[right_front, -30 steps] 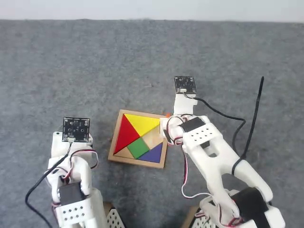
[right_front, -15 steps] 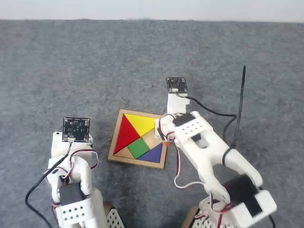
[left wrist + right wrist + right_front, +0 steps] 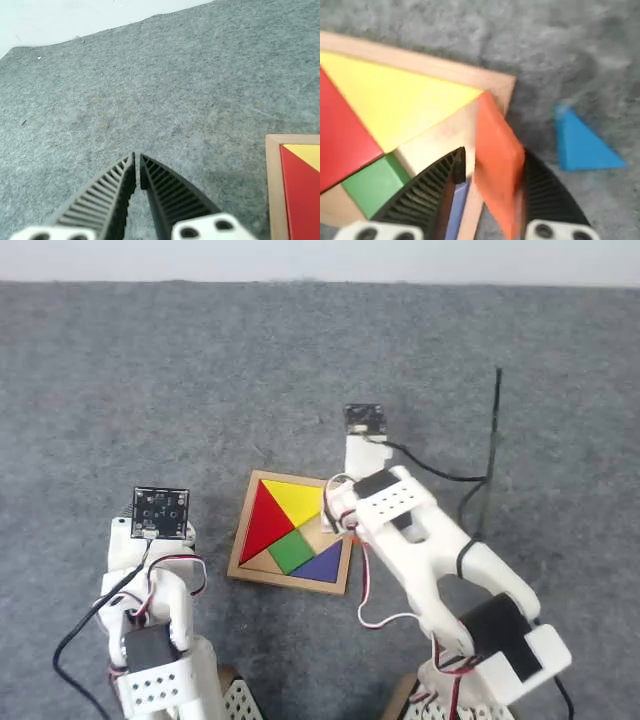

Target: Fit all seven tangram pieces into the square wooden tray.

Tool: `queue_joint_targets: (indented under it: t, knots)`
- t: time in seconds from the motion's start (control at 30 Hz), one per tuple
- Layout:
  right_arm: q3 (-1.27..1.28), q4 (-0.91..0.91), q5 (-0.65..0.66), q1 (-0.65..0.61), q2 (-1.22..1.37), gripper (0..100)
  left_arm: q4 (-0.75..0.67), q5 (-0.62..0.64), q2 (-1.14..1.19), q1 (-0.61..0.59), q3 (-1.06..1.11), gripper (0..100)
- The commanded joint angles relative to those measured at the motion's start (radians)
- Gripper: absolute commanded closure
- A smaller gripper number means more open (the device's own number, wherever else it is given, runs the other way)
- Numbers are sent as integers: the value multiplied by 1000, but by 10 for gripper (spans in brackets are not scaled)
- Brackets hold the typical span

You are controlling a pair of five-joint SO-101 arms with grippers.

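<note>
While letting go of the orange piece [image 3: 497, 172] between the right gripper [image 3: 494, 154] fingers, at a corner of the wooden tray [image 3: 420, 61].
Leaning at a slant over the rim, next to the yellow triangle [image 3: 405, 100]. Inside the tray too: red triangle [image 3: 345, 140], green square [image 3: 370, 185], dark blue piece [image 3: 322, 562]. Out on the grey mat [image 3: 175, 75], near that corner, a light blue triangle [image 3: 580, 145]. Farther off, left gripper [image 3: 136, 156] fingers pressed together, above the mat beside the tray.

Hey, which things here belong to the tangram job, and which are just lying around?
Job: wooden tray, red triangle, yellow triangle, green square, purple triangle, orange piece at the right gripper, blue triangle outside the tray.
Lying about: grey mat, black cable, left gripper.
</note>
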Motion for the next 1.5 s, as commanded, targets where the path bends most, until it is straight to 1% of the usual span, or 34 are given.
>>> queue_joint_targets:
  t: [0.0,0.17,0.37,0.43,0.53,0.6,0.77,0.93,1.23,1.33,1.47]
  knots:
    - [-63,16,-2,-44,-10,818,5,-12,-20,-3,-13,985]
    - [-84,28,72,-65,-10,818,5,-12,-20,-3,-13,985]
    - [-97,45,74,-67,-12,820,5,-12,-20,-3,-13,985]
    - [-112,65,74,-64,-12,857,5,-12,-20,-3,-13,985]
    - [-129,81,75,-59,-8,949,5,-12,-20,-3,-13,985]
    - [-130,82,80,-59,-4,972,5,-12,-20,-3,-13,985]
    - [-130,79,117,-42,-2,976,5,-12,-20,-3,-13,985]
    - [-141,88,124,18,-16,995,5,-12,-20,-3,-13,985]
    - [-315,340,173,130,-31,992,5,-12,-20,-3,-13,985]
    - [-325,352,170,147,7,992,5,-12,-20,-3,-13,985]
    - [-379,354,150,134,117,992,5,-12,-20,-3,-13,985]
